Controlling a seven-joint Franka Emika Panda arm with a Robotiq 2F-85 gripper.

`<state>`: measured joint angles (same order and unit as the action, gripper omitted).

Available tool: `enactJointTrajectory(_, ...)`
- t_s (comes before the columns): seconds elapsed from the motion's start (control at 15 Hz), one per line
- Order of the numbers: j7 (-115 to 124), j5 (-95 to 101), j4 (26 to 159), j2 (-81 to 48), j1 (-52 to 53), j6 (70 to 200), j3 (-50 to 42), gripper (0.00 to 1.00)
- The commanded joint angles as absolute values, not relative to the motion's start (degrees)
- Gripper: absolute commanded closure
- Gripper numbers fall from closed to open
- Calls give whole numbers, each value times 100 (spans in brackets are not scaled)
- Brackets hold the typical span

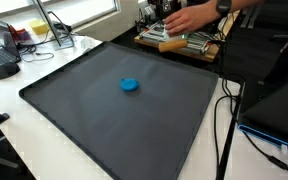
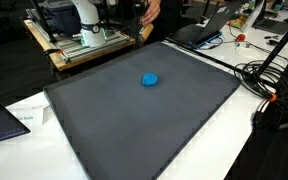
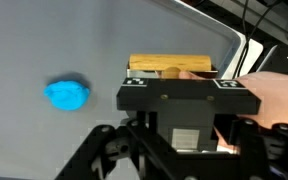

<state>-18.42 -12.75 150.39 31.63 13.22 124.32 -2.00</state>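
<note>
The wooden block (image 3: 169, 67) is held up in the air just past my gripper (image 3: 184, 96), near an edge of the grey mat (image 3: 44, 40). I can't tell whether the jaws grip it, but they stand mostly open. A person's hand (image 3: 280, 100) holds the block. 1 blue lump (image 3: 68, 95) lies apart, near the mat's middle.

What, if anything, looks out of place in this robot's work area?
A person's hand reaches in at the edge of the dark mat, holding up the wooden block in the wrist view. That is odd in a robot's workspace. The blue object lies alone mid-mat; nothing looks spilled or damaged.
</note>
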Motion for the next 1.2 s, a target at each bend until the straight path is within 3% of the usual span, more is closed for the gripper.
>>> enactJointTrajectory(0.0, -1816, -1418, 14913, 3024, 1381, 12431, -74, 61)
enactJointTrajectory(0.2, -1803, -1440, 14855, 2936, 1423, 12468, 0, 65)
enactJointTrajectory(0.27, -1791, -1437, 14830, 2894, 1435, 12461, 29, 61)
enactJointTrajectory(0.33, -1781, -1441, 14814, 2862, 1446, 12465, 56, 48)
enactJointTrajectory(0.4, -1780, -1446, 14801, 2835, 1456, 12480, 79, 44)
enactJointTrajectory(0.6, -1776, -1433, 14748, 2769, 1465, 12469, 128, 50)
enactJointTrajectory(0.67, -1771, -1431, 14731, 2754, 1465, 12460, 142, 42)
enactJointTrajectory(0.73, -1775, -1440, 14719, 2743, 1471, 12443, 147, 40)
enactJointTrajectory(0.8, -1770, -1424, 14711, 2735, 1463, 12441, 158, 20)
enactJointTrajectory(0.93, -1772, -1414, 14701, 2734, 1453, 12431, 163, 7)
enactJointTrajectory(1.07, -1768, -1389, 14699, 2754, 1433, 12409, 158, 4)
enactJointTrajectory(1.13, -1772, -1386, 14694, 2754, 1432, 12398, 155, 8)
